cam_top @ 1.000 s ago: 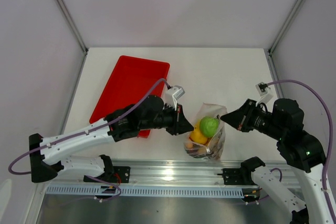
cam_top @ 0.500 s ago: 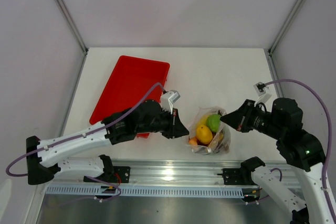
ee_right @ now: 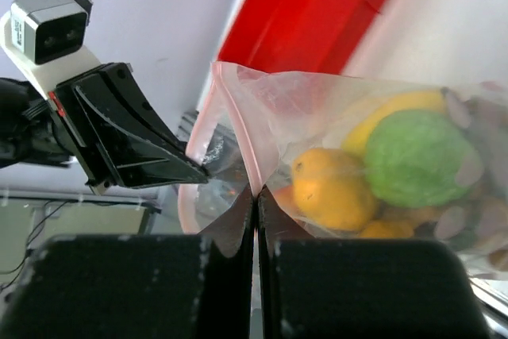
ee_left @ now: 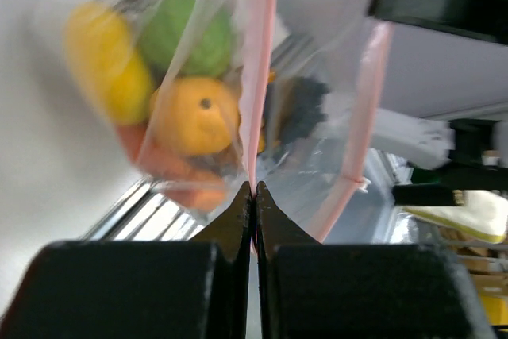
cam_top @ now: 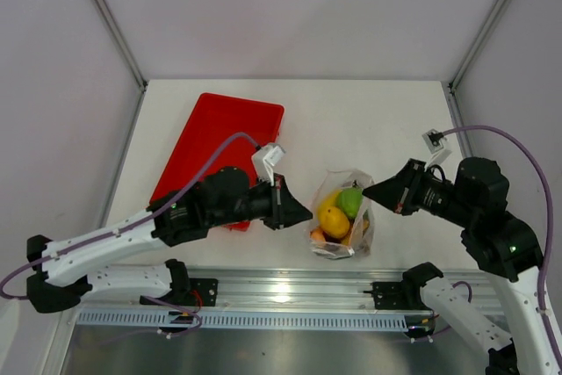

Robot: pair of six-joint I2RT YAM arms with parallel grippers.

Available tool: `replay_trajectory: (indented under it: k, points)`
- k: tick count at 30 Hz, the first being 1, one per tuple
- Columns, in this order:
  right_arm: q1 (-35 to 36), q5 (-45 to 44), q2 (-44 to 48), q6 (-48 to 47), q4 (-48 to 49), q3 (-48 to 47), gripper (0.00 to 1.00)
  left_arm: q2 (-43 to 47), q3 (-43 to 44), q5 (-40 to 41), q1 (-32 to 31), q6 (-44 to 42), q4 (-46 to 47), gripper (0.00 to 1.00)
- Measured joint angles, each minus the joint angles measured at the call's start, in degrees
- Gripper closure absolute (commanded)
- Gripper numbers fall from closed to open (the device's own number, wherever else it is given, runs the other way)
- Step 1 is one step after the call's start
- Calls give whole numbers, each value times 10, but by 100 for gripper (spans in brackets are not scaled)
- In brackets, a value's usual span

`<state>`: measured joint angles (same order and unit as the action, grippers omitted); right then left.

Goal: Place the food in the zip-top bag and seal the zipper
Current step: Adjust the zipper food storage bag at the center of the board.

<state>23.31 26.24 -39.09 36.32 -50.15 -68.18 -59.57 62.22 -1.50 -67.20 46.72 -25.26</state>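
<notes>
The zip-top bag point(cam_top: 341, 224) hangs between my two grippers near the table's front edge. Through its clear plastic the food shows: a yellow mango point(cam_top: 330, 213), a green lime point(cam_top: 351, 200) and an orange fruit point(ee_left: 194, 115). My left gripper point(cam_top: 309, 214) is shut on the pink zipper point(ee_left: 258, 61) at the bag's left side. On the right side, my right gripper point(cam_top: 364, 192) is shut on the zipper point(ee_right: 238, 125) too. The two pink strips stand apart, so the mouth gapes. In the right wrist view the lime point(ee_right: 413, 156) and orange fruit point(ee_right: 333, 188) press against the plastic.
A red rectangular tray point(cam_top: 219, 138) lies at the back left, partly under the left arm. The metal rail point(cam_top: 290, 292) with the arm bases runs along the near edge just below the bag. Grey walls close in the table on three sides.
The left arm has drawn back to the left, and both grippers keep their hold. The bag has swung slightly left and turned, and the fruit inside has shifted.
</notes>
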Motion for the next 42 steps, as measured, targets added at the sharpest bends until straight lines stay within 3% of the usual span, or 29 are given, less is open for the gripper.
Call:
replay_trajectory:
  k: [6,11,21,31,33,36,39,42]
  points:
    - [6,44,14,27,67,65,100,76,-70,37,-15,54,61,99]
    - [37,43,-27,43,100,127,100,23,-81,59,-8,68,39,99]
    - [148,-12,-37,65,128,58,100,46,-49,64,-19,59,32,100]
    - [164,-29,-87,46,135,61,100,51,-44,132,-32,97,-7,99]
    - [168,-29,-96,36,137,61,95,59,-44,165,-49,121,-27,100]
    - [170,-28,-96,16,137,61,70,75,-44,200,-66,157,-47,99]
    - [173,-29,-97,-10,130,58,36,82,-44,225,-70,186,-59,99]
    - [176,-31,-85,-40,110,58,26,75,-44,239,-70,202,-66,99]
